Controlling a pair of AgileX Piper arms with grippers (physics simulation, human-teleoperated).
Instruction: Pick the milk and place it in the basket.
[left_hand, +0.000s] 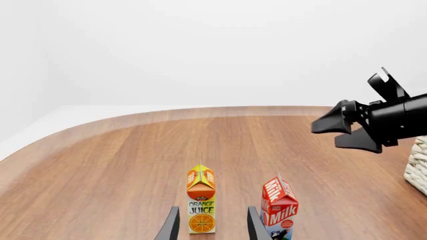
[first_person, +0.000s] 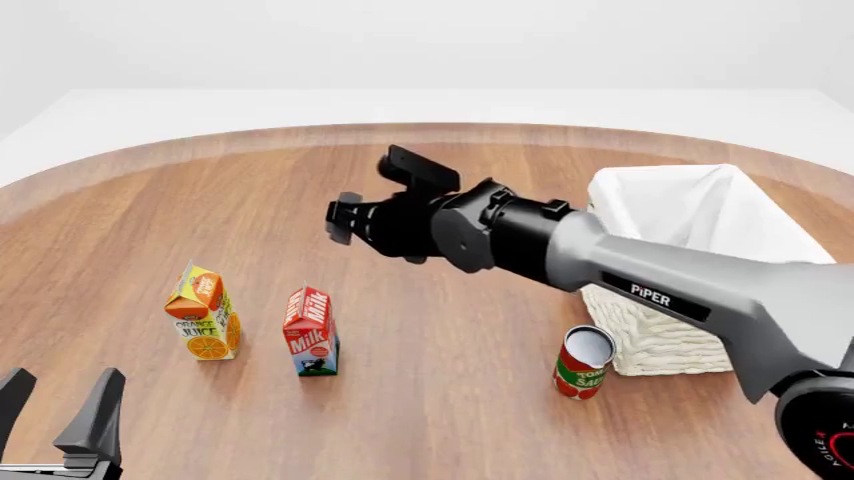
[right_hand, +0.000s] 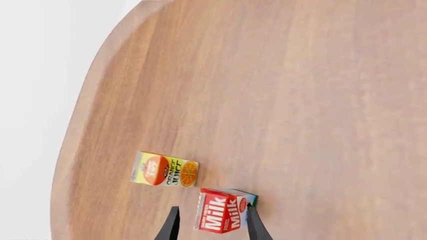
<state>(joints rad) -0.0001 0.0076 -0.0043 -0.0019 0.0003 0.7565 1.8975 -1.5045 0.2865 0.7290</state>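
The milk is a small red carton with a white-blue lower part, standing upright on the wooden table left of centre. It also shows in both wrist views, milk and milk. My right gripper hangs open in the air above and behind it, holding nothing; in the right wrist view its fingers frame the carton far below. My left gripper stands open and unloaded at the table's near left corner, in its own view facing the juice carton. The cream wicker basket with white lining stands at the right.
An orange-yellow juice carton stands upright just left of the milk. A red tomato can stands against the basket's near left corner. The right arm stretches across the table's middle and shows in the left wrist view.
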